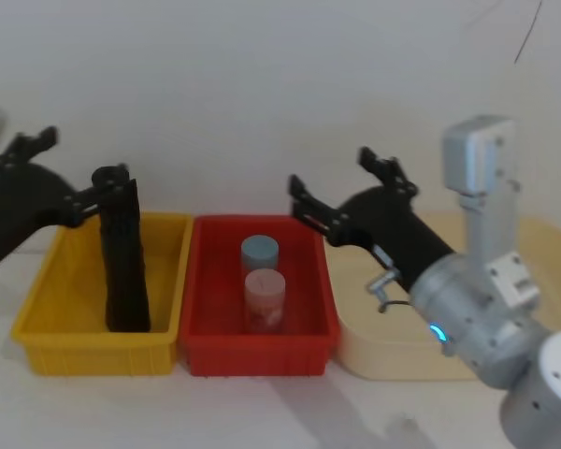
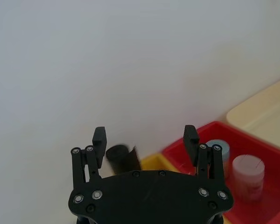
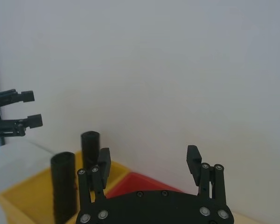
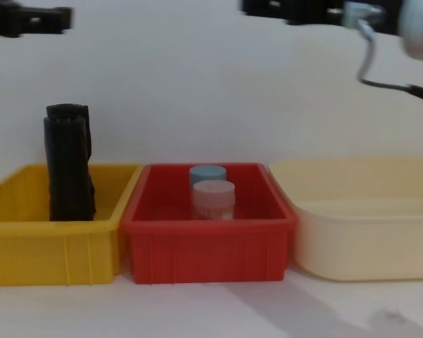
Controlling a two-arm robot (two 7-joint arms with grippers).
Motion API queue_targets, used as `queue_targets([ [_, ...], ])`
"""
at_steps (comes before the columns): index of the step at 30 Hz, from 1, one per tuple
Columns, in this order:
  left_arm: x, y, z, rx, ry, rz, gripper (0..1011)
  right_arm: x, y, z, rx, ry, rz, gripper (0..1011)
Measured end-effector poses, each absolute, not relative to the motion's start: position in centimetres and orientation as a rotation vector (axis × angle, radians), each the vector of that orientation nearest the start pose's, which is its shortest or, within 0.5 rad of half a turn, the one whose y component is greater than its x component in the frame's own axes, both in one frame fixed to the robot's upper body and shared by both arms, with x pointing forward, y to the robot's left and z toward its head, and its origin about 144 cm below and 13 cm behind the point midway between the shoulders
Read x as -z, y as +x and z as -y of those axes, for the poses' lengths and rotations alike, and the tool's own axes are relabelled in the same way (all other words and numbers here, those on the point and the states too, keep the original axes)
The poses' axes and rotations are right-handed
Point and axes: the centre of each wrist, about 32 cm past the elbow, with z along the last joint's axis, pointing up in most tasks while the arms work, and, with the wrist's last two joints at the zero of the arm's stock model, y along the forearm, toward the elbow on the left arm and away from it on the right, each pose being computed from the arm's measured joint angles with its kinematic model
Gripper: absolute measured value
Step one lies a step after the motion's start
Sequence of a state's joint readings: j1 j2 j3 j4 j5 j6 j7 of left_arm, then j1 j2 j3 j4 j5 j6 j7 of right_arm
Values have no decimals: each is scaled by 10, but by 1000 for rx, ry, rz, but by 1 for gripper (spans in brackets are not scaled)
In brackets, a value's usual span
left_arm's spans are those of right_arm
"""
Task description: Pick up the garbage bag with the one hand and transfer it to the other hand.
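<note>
The garbage bag (image 1: 126, 267) is a tall black roll standing upright in the yellow bin (image 1: 47, 318). From the chest view it (image 4: 69, 169) rises well above the bin wall. The right wrist view has two black rolls in that bin, one farther (image 3: 90, 147) and one nearer (image 3: 63, 186); I cannot tell which is which. My left gripper (image 1: 82, 157) is open and points level, well above the roll's top, which sits between its fingers in the left wrist view (image 2: 120, 158). My right gripper (image 1: 329, 170) is open and empty in the air above the red bin's back right corner.
The red bin (image 1: 206, 281) in the middle holds a blue-lidded jar (image 1: 259, 251) and a pink jar (image 1: 264, 295). A cream tray (image 1: 374, 346) lies to its right, under my right arm. A plain white wall stands close behind the bins.
</note>
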State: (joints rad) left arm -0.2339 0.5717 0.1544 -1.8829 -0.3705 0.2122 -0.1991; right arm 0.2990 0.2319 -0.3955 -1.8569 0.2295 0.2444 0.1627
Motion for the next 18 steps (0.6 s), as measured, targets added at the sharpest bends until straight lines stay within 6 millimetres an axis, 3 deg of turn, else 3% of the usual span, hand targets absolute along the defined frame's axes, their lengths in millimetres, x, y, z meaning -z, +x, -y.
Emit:
queue_targets([
  [10,-1315,473,-332,-1157,20,244,1001,-1312,493,127,884,67,209,1002],
  [18,-1309,480,-339,-1126,-6,187,1001,-1310,499,119,868,28,181,1002],
])
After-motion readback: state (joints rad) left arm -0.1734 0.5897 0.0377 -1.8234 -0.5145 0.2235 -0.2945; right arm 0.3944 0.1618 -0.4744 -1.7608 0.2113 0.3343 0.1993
